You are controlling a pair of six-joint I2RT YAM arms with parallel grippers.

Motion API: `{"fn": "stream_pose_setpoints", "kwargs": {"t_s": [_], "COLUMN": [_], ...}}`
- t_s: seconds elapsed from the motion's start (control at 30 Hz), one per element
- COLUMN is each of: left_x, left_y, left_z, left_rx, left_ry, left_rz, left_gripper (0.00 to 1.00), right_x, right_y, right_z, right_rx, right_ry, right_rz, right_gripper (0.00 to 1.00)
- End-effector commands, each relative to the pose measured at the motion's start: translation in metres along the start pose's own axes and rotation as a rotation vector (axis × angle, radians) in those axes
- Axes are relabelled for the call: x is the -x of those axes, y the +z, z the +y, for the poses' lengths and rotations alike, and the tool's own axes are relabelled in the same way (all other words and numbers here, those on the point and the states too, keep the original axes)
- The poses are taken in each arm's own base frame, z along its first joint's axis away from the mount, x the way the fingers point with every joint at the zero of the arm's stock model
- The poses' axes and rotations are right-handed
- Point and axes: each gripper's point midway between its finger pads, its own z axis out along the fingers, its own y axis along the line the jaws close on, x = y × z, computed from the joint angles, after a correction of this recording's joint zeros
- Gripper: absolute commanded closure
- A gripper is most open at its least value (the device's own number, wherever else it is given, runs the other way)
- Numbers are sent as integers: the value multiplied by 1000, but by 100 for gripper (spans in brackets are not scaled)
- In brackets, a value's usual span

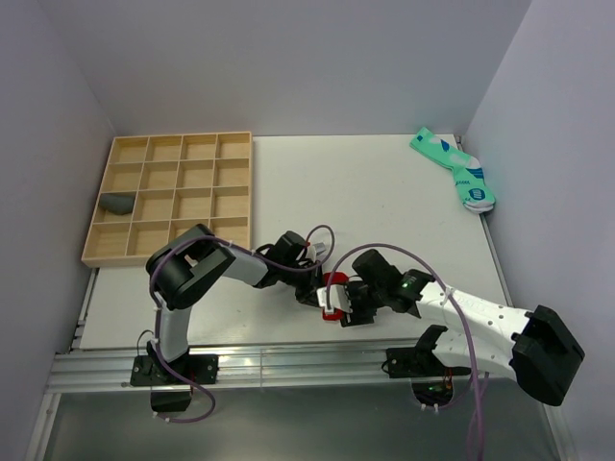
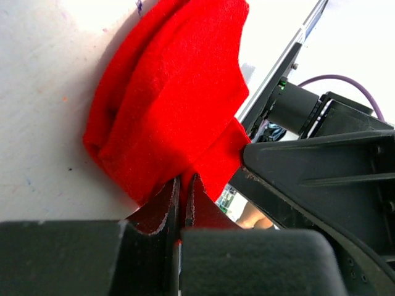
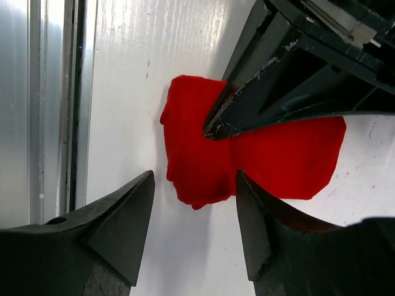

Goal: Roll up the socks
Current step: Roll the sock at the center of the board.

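Note:
The red sock (image 1: 332,296) lies bunched and folded on the white table near the front edge, between my two grippers. In the left wrist view my left gripper (image 2: 184,180) is shut on a fold of the red sock (image 2: 166,105). In the right wrist view my right gripper (image 3: 195,184) is open just above the table, its fingers straddling the near edge of the red sock (image 3: 197,160). The left gripper's fingertips (image 3: 216,126) pinch the sock's middle. The dark grey sock (image 1: 118,203) sits balled in a left compartment of the wooden tray (image 1: 233,192).
A pair of mint-green patterned socks (image 1: 457,169) lies at the table's far right corner. The wooden tray has several compartments and stands at the back left. The metal rail (image 3: 52,105) of the table's front edge runs close beside the red sock.

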Motion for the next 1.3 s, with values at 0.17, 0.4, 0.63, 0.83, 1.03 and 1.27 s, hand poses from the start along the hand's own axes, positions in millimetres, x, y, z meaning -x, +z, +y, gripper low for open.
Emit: {"fn": "stream_pose_setpoints", "kwargs": {"t_s": [0.17, 0.4, 0.63, 0.83, 1.03, 1.27], "left_x": [-7, -5, 7, 22, 28, 34], "left_y": [8, 7, 1, -11, -21, -43], "left_z": [51, 46, 43, 31, 25, 15], "left_rx": [156, 136, 163, 151, 135, 104], "left_ry": [-83, -76, -71, -59, -38, 7], "left_rz": [19, 4, -83, -220, -303, -443], "left_gripper": [100, 100, 96, 90, 83, 79], "right_x": [2, -8, -7, -10, -12, -18], "right_y": [9, 19, 19, 4, -5, -4], "right_z": [-5, -1, -2, -11, -17, -23], "right_rx": [-30, 2, 31, 98, 216, 381], "right_ry": [-7, 23, 77, 163, 272, 425], "right_rz": [-1, 37, 36, 10, -3, -13], "right_gripper": [41, 50, 77, 81, 81, 81]}}
